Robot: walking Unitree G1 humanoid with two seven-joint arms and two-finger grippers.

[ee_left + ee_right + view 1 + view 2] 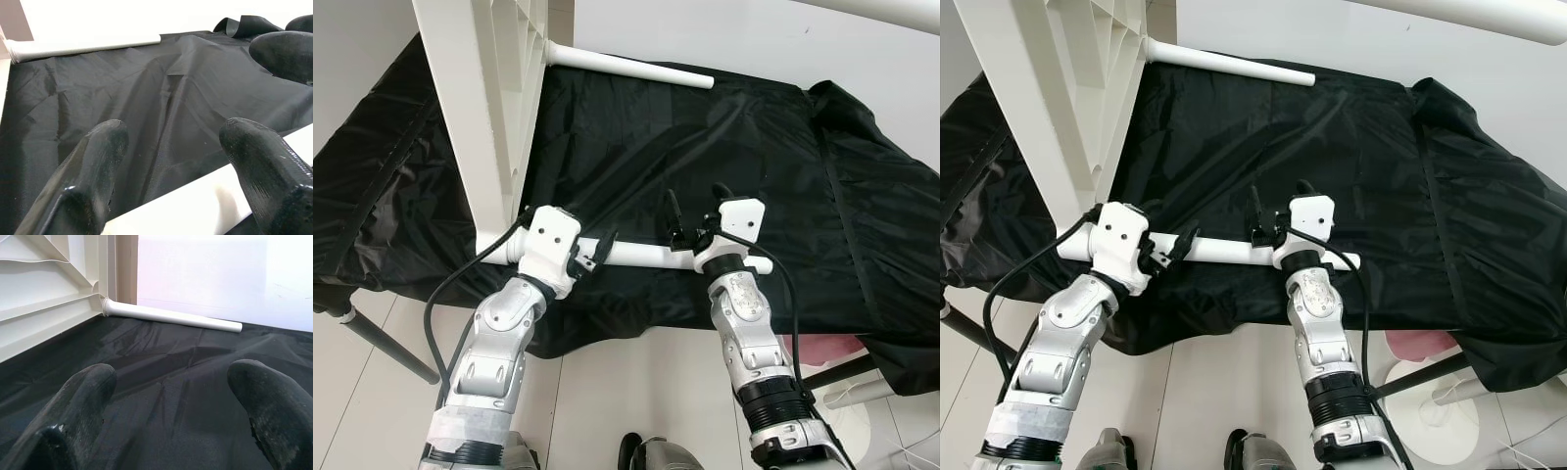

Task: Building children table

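Nearest my head camera are my own two silver forearms, rising from the bottom of the frame toward the near white leg (636, 254). On the left, my left gripper (591, 254) sits right at that leg close to where it meets the upturned white tabletop (475, 108). Its wrist camera shows both fingers (93, 166) spread, with the white tube lying just beneath and between them, so I read it as open around the leg and not yet clamped. Moving right, the leg's long axis runs straight across in front of me, left to right, over the black cloth (705, 137). My right gripper (697, 220) hovers at the leg's free end, fingers (83, 396) apart, holding nothing. A second leg (631, 67) projects from the tabletop's far corner, well beyond both grippers. I judge the left arm is nearer the joint, so any seating or twisting falls to it, with the right steadying the free end.
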